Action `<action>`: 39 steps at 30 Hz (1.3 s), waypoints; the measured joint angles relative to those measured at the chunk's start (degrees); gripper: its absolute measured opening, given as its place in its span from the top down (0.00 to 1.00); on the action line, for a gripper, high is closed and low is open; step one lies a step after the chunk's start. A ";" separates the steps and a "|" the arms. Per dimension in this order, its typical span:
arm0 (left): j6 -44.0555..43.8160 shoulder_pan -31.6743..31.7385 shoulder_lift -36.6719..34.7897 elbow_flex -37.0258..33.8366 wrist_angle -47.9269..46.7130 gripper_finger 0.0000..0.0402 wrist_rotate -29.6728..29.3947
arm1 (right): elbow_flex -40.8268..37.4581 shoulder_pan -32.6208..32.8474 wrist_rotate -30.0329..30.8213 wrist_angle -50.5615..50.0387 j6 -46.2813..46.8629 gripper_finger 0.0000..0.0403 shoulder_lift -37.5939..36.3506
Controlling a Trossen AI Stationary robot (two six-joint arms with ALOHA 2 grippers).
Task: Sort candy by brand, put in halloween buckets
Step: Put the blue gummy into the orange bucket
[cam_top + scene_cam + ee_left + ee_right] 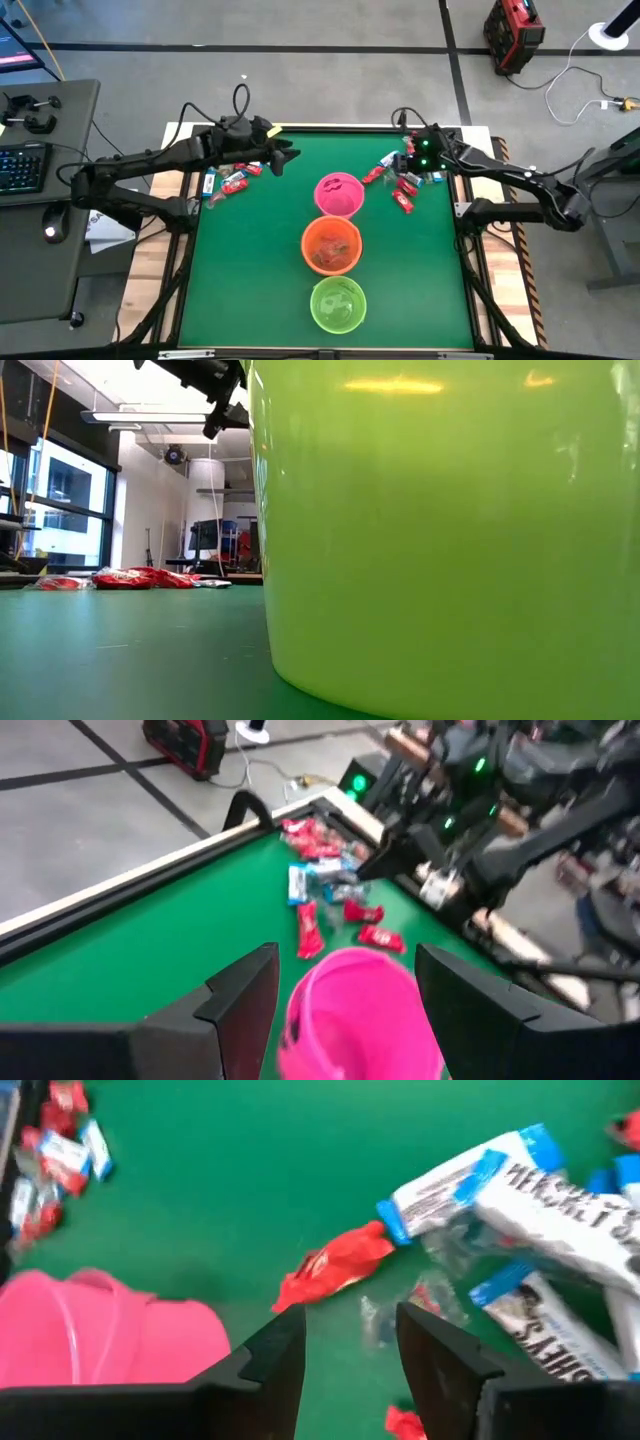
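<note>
The right end effector (350, 1355), fingers spread, is hovering just above a red candy (335, 1265) beside the pink bucket (105, 1335); the left end effector (345, 1000), also spread, is facing that bucket.

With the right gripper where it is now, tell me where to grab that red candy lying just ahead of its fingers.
Take the red candy across its narrow middle, coming straight down from above. It lies flat on the green table, slanted, with crimped ends that offer little to pinch. The right gripper is open just short of it; a blue-and-white candy touches its upper end, so stay mid-body.
</note>
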 joint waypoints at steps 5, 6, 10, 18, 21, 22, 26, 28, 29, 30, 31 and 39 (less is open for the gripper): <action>1.61 0.52 0.00 -0.02 -2.26 0.44 0.02 | 2.51 3.84 4.30 -2.82 0.98 0.62 6.55; 1.76 0.76 0.00 -0.02 -2.37 0.44 0.03 | 3.29 4.59 4.68 -2.74 1.07 0.62 8.31; 2.62 1.14 0.00 -0.02 -2.36 0.44 0.03 | 6.56 7.17 6.84 -4.40 -0.44 0.62 15.18; 4.03 1.14 0.00 -0.02 -2.67 0.44 0.05 | 11.38 8.67 9.00 -7.31 -4.35 0.62 23.32; 4.15 1.14 0.00 -0.02 -3.52 0.44 0.05 | 12.25 9.17 9.05 -7.75 -5.31 0.62 25.16; 4.15 1.14 0.01 -0.02 -3.71 0.44 0.05 | 12.30 9.31 8.85 -8.31 -5.38 0.62 25.68; 4.20 1.14 0.01 -0.02 -4.61 0.44 0.05 | 12.30 9.96 9.73 -10.09 -5.00 0.63 27.43; 4.20 1.14 0.00 -0.02 -4.88 0.44 0.03 | 12.30 10.03 10.57 -10.09 -4.61 0.66 27.73; 4.20 1.14 0.01 -0.02 -4.89 0.44 0.00 | 12.30 10.02 10.98 -9.84 -4.41 0.68 27.73; 4.20 1.14 0.02 -0.02 -4.88 0.44 -0.02 | 12.30 9.98 11.43 -9.40 -4.14 0.70 27.72; 4.21 1.14 0.00 -0.02 -4.88 0.44 -0.03 | 12.30 9.98 11.74 -9.04 -4.10 0.74 27.52; 4.57 1.14 0.00 -0.02 -5.17 0.44 -0.17 | 12.30 10.22 10.95 -8.95 -5.57 0.98 24.36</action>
